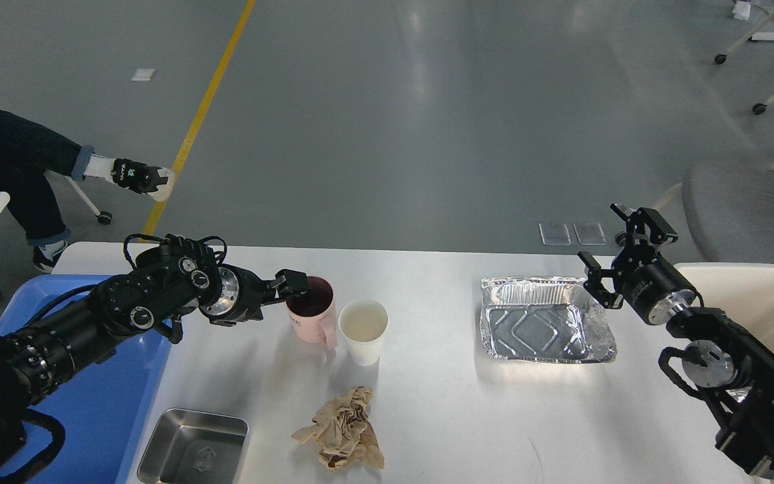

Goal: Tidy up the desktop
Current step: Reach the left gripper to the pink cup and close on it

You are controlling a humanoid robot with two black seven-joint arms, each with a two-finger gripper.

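Observation:
The white desktop [441, 403] carries a pink mug [311, 314], a white paper cup [363, 329] touching it, a crumpled brown paper [343, 430], an empty foil tray [545, 323] and a small steel tray [192, 447]. My left gripper [291, 288] is at the mug's left rim, its fingers apart, one fingertip [298, 280] over the rim. I cannot tell whether it touches the mug. My right gripper [619, 252] is open and empty, hovering over the foil tray's far right corner.
A blue plastic tray [91, 403] lies at the left edge under my left arm. A beige bin [763, 296] stands at the right. A grey chair [750, 208] and a seated person's leg [17, 161] are beyond the table.

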